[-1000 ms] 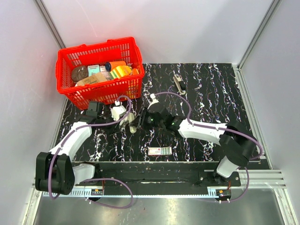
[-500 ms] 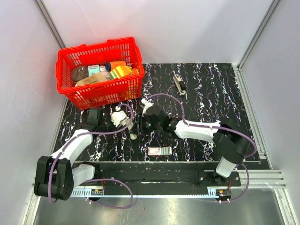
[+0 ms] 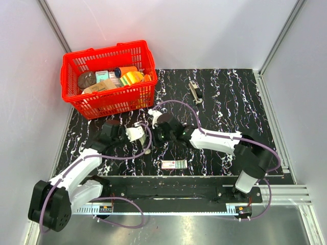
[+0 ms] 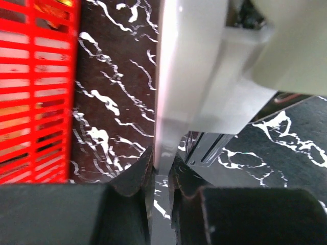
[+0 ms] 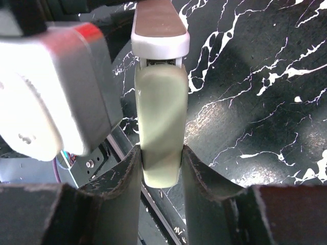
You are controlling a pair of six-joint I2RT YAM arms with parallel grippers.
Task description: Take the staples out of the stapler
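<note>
Right fingers clamped the stapler above the tabletop's middle, steadying it; left fingers pinched its thin white end, apparently to slide it open for emptying.

The desk is black, streaked with white marble veins. At its far-left corner the basket is bright red plastic mesh, with orange, yellow, teal and brown items inside. The stapler has a pale grey-beige body and a white-rimmed end with a brown face. The small box by the near edge is white with pink and green marks. The left arm and right arm are white with black joints. The left gripper and right gripper are black.
</note>
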